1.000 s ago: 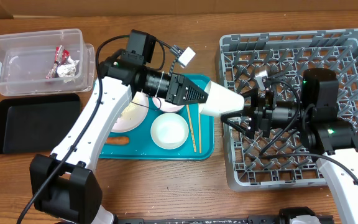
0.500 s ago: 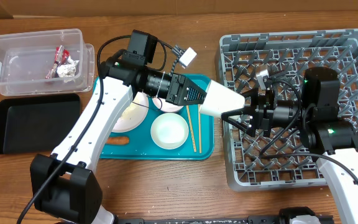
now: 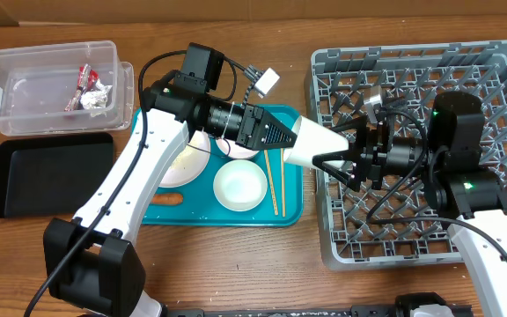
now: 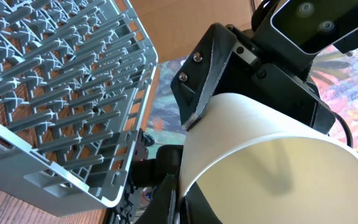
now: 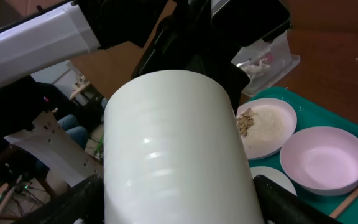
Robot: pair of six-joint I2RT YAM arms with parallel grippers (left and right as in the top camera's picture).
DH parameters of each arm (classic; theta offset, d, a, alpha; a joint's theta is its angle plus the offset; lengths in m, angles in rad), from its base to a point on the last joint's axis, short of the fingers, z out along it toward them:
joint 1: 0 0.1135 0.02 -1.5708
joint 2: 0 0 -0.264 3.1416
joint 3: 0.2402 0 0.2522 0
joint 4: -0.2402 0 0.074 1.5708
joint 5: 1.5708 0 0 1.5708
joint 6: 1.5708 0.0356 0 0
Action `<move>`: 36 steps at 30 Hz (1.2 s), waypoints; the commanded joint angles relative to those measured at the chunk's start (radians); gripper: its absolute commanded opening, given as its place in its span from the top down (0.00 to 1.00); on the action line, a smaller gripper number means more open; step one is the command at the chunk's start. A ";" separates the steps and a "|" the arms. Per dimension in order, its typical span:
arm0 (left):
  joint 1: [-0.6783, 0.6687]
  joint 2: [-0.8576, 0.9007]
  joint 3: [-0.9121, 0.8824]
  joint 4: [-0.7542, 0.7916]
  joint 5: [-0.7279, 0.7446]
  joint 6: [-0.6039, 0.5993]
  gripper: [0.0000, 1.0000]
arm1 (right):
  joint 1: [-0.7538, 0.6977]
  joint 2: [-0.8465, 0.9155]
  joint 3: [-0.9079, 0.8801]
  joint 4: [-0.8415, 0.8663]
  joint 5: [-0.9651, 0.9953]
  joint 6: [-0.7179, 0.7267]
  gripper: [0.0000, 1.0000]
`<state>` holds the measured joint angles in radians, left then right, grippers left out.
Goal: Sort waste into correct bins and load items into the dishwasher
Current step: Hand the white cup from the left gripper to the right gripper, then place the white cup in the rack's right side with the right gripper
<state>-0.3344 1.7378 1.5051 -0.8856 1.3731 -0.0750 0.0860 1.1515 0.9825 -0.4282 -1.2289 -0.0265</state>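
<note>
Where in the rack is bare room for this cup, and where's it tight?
The grey rack shows no dishes. Bare: near rows by its front wall, far rows along its back wall. The right arm covers its middle; its left edge is crowded, where left gripper and right gripper meet on the white cup.

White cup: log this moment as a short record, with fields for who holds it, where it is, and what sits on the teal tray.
Object: white cup, on its side in the air, mouth toward the left arm
Left gripper: shut on the mouth end
Right gripper: open, one finger on either side of the narrow end
Position: over the gap between the teal tray and the dish rack
On the tray: plate with rice, bowl, chopsticks
</note>
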 commanded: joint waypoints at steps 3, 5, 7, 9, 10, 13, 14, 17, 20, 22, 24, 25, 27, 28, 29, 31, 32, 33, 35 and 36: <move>-0.007 0.003 0.017 0.002 0.002 -0.004 0.96 | 0.003 -0.001 0.025 -0.007 0.001 -0.004 0.31; -0.007 0.003 0.017 0.001 -0.004 -0.004 0.96 | 0.003 -0.001 0.025 -0.012 0.001 -0.004 0.33; -0.007 0.003 0.017 0.000 -0.014 -0.004 0.96 | 0.003 -0.001 0.025 -0.014 0.001 -0.004 0.36; -0.007 0.003 0.017 0.000 -0.023 -0.004 0.94 | 0.003 -0.001 0.025 -0.016 0.001 -0.004 0.39; -0.007 0.003 0.017 0.001 -0.027 -0.004 0.92 | 0.003 -0.001 0.025 -0.019 0.002 -0.004 0.40; -0.006 0.003 0.017 0.000 -0.063 -0.004 0.81 | 0.003 -0.001 0.025 -0.045 0.040 -0.004 0.43; -0.006 0.003 0.017 -0.001 -0.081 -0.005 0.77 | 0.003 -0.001 0.025 -0.060 0.068 -0.003 0.44; 0.000 0.003 0.017 -0.018 -0.164 -0.019 0.66 | 0.003 -0.001 0.025 -0.121 0.163 -0.004 0.47; 0.028 -0.001 0.018 -0.095 -0.364 -0.018 0.59 | 0.002 -0.001 0.025 -0.199 0.307 0.002 0.55; 0.064 -0.008 0.018 -0.158 -0.513 -0.014 0.58 | -0.006 -0.005 0.030 -0.244 0.430 0.049 0.59; 0.090 -0.018 0.018 -0.194 -0.603 -0.015 0.57 | -0.019 -0.007 0.042 -0.286 0.518 0.074 0.60; 0.106 -0.026 0.018 -0.216 -0.661 -0.015 0.56 | -0.030 -0.008 0.054 -0.317 0.573 0.089 0.61; 0.148 -0.051 0.018 -0.269 -0.801 -0.015 0.55 | -0.073 -0.008 0.103 -0.415 0.697 0.137 0.67; 0.171 -0.068 0.018 -0.293 -0.871 -0.016 0.55 | -0.095 -0.008 0.126 -0.454 0.734 0.147 0.69; 0.193 -0.085 0.018 -0.315 -0.939 -0.018 0.55 | -0.125 -0.008 0.155 -0.501 0.776 0.160 0.70; 0.236 -0.126 0.018 -0.350 -1.081 -0.038 0.55 | -0.196 -0.007 0.214 -0.586 0.850 0.162 0.70; 0.255 -0.146 0.018 -0.364 -1.148 -0.051 0.55 | -0.226 -0.007 0.234 -0.613 0.876 0.163 0.70; 0.270 -0.164 0.018 -0.374 -1.204 -0.065 0.55 | -0.265 -0.006 0.255 -0.642 0.909 0.165 0.71; 0.305 -0.206 0.018 -0.393 -1.308 -0.089 0.55 | -0.348 -0.005 0.280 -0.680 0.988 0.190 0.73; 0.318 -0.222 0.018 -0.398 -1.331 -0.090 0.55 | -0.388 -0.005 0.282 -0.689 1.020 0.198 0.73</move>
<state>-0.0467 1.5906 1.5082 -1.2732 0.2890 -0.1268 -0.2207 1.1545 1.2263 -1.1004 -0.3870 0.1276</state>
